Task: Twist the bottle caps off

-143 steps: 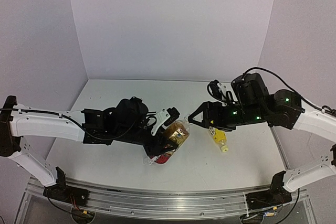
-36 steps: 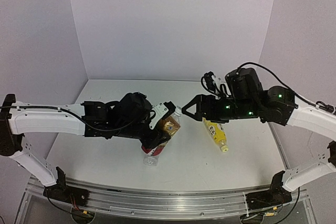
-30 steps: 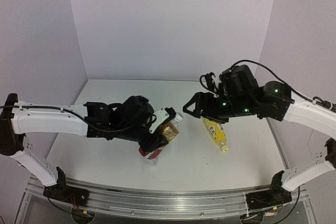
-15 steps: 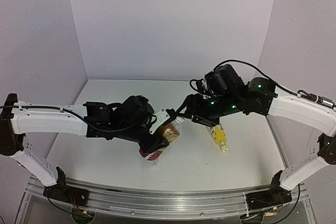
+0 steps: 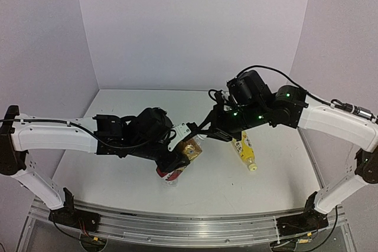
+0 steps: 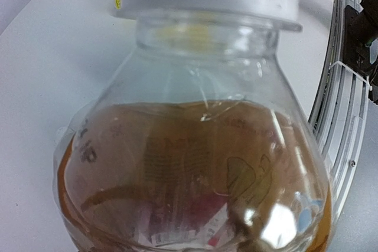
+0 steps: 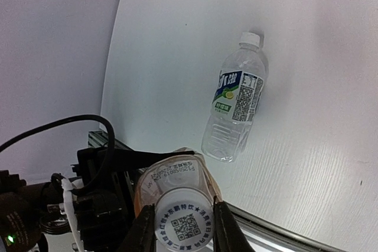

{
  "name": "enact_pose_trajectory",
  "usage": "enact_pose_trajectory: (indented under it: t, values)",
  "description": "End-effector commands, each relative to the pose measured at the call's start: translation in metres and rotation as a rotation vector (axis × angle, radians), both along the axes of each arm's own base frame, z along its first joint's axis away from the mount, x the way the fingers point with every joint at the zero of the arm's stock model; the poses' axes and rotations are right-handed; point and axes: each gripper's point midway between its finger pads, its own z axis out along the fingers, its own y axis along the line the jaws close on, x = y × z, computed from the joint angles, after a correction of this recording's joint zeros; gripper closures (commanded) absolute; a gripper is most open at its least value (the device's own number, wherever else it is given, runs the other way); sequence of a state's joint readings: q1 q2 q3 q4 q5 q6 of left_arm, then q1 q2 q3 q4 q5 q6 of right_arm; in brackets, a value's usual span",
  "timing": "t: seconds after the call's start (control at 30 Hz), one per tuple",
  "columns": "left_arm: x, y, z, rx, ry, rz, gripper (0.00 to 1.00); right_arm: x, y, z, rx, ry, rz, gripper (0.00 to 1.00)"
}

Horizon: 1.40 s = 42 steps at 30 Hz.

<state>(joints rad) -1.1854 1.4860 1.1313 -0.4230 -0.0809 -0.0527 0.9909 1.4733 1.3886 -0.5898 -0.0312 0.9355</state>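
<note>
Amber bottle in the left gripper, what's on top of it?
A white cap with a QR code, pinched by the right gripper. The mouth of the amber bottle beneath is covered.

A QR code ringed by illegible characters is printed on the white cap (image 7: 184,227) of the amber bottle (image 7: 171,176); lettering on the clear bottle (image 7: 234,107) cannot be read.

A white, QR-printed cap (image 7: 184,226) on the amber bottle (image 7: 170,172) is seen clasped between two dark fingers (image 7: 144,235) at the lower edge, while a clear bottle (image 7: 235,105) is laid on its side, well apart, on the white table (image 7: 313,81).
</note>
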Motion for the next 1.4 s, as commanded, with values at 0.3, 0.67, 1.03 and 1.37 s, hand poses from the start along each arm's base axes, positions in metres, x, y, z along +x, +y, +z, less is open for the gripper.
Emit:
enact_pose_trajectory:
  t: [0.3, 0.67, 1.03, 1.37]
  values:
    - [-0.025, -0.007, 0.088, -0.339, 0.003, -0.092, 1.0, -0.019, -0.005, 0.018, 0.03, -0.087, 0.19, 1.0]
    - [-0.1, 0.007, 0.141, -0.608, 0.076, -0.47, 1.0, -0.103, 0.005, 0.062, 0.289, -0.24, 0.801, 1.0]
    - [-0.112, 0.012, 0.152, -0.651, 0.071, -0.541, 1.0, -0.159, -0.005, 0.072, 0.529, -0.337, 1.229, 1.0]
    - [-0.09, 0.007, 0.131, -0.543, 0.06, -0.422, 1.0, -0.107, 0.002, 0.056, 0.251, -0.454, 0.964, 0.22]
